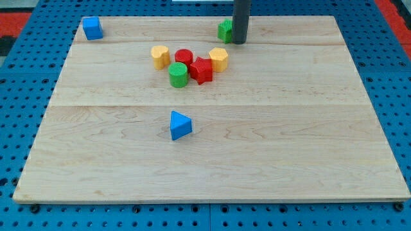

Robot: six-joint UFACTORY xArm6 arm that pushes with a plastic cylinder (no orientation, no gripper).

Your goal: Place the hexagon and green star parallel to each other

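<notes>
1. Tip check: my tip [239, 42] sat near the view's top edge of the board, touching or just beside the right side of the green star [225, 30]. No jaws on this rig, so nothing was held; the rod can only push.
2. Green star was partly hidden behind the rod, so its shape could not be fully made out.
3. Yellow hexagon [219, 59] lay just below the tip, at the right end of a small cluster.
4. Cluster also held a red star [201, 70] touching the hexagon's lower left, a red cylinder [184, 56], a green cylinder [178, 75] and a second yellow block [160, 56].
5. Judgement: star and hexagon were already near each other, so short, slow nudges on the star should do. Pushing from its far side towards the hexagon risks stirring the red star.
6. Blue cube [93, 28] sat in the top-left corner; blue triangle [180, 125] lay alone below the cluster.
7. Surface: pale wooden board [289, 141] resting on a blue pegboard [19, 115]; little else of the room showed.
</notes>
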